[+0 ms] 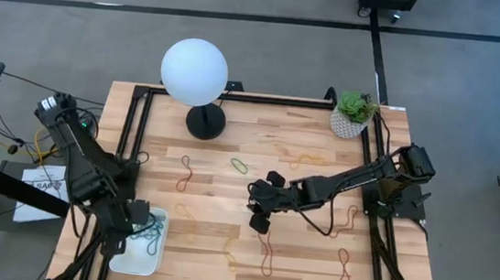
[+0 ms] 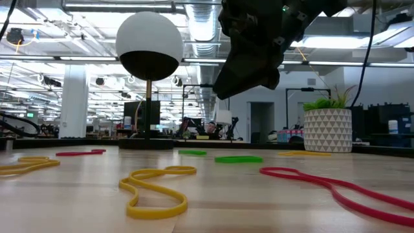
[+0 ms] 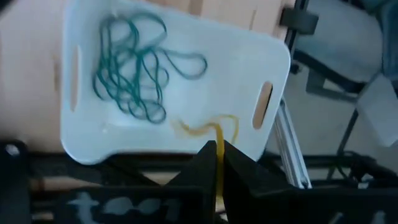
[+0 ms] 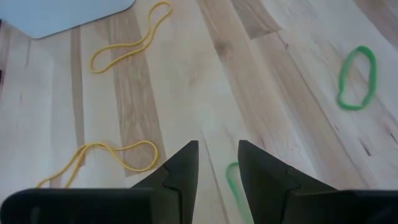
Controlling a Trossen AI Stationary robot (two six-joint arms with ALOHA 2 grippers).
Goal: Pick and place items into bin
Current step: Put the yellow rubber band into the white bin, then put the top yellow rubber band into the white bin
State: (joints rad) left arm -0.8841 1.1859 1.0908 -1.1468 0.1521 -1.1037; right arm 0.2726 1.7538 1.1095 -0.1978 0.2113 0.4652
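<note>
Look at the near left corner of the counter [image 1: 233, 129]. Your bin [image 1: 148, 257] sits there. It is a small white tray, low and flat, with round corners and a slot handle at each end. Inside it lies a tangle of blue-green bands [image 3: 134, 68], thin and loopy. A yellow band [image 3: 208, 127] lies partly in the bin too, and one end of it runs up into your left gripper [image 3: 217, 152]. The left jaws are pressed shut on that yellow band, well above the bin's left side.

Along the near edge, toward the right corner, you can see two red bands [image 1: 266, 255], each a long thin twisted loop. Two more yellow bands [image 4: 132, 38] lie on the wood just past the bin, pulled into figure-eight shapes.

In the middle of the counter your right gripper [image 1: 259, 216] hangs above the wood. Its jaws stand apart and hold nothing. A green band [image 4: 233, 183] lies right under the tips, partly hidden by them.

Farther on is another green band [image 1: 239, 166], a small oval, and another red band [image 1: 184, 172].

At the far edge stand a white globe lamp [image 1: 195, 72] and a small plant pot [image 1: 351, 120].
</note>
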